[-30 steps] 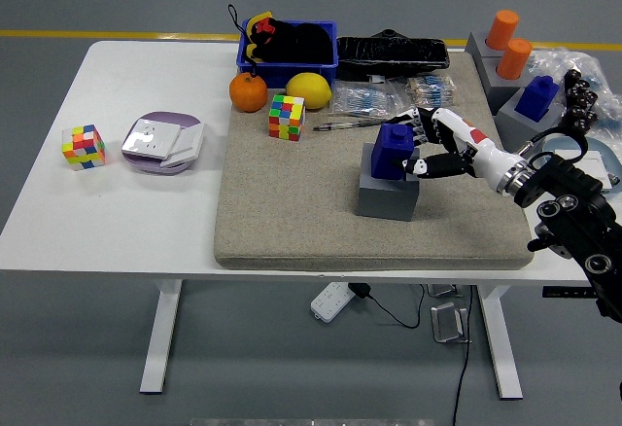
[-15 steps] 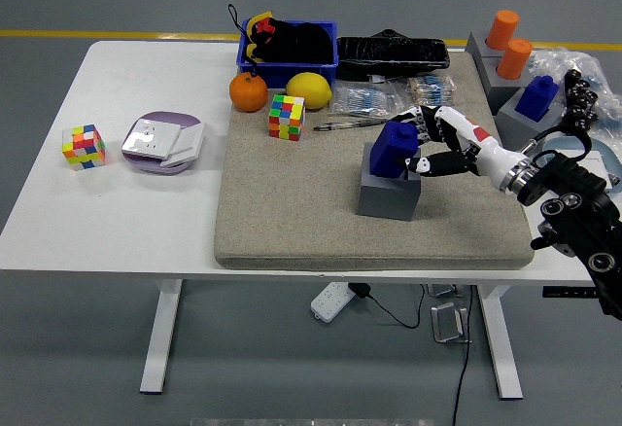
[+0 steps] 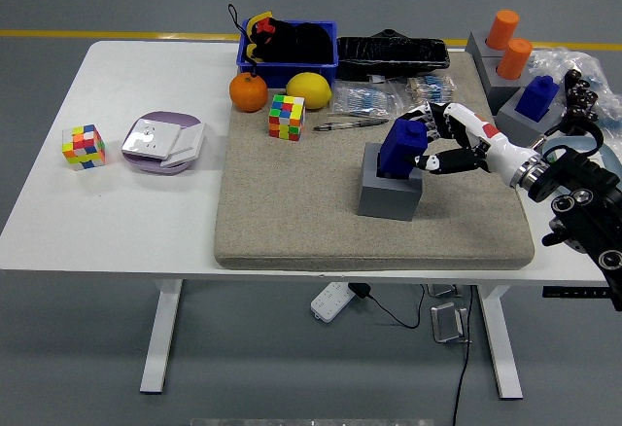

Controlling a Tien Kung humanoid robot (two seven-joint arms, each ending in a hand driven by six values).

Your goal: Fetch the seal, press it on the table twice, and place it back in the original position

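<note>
My right hand (image 3: 439,144) pinches the seal (image 3: 403,147), now tilted and rising from its base (image 3: 390,193) (centre-right of frame); fetching has begun.

White robot hand (image 3: 442,141), black fingertips, red mark; black arm.

Robot test lab: grey floor with yellow line (image 3: 117,33) at 12 o'clock, white height-adjustable table (image 3: 136,212), dangling power strip (image 3: 332,301).
</note>
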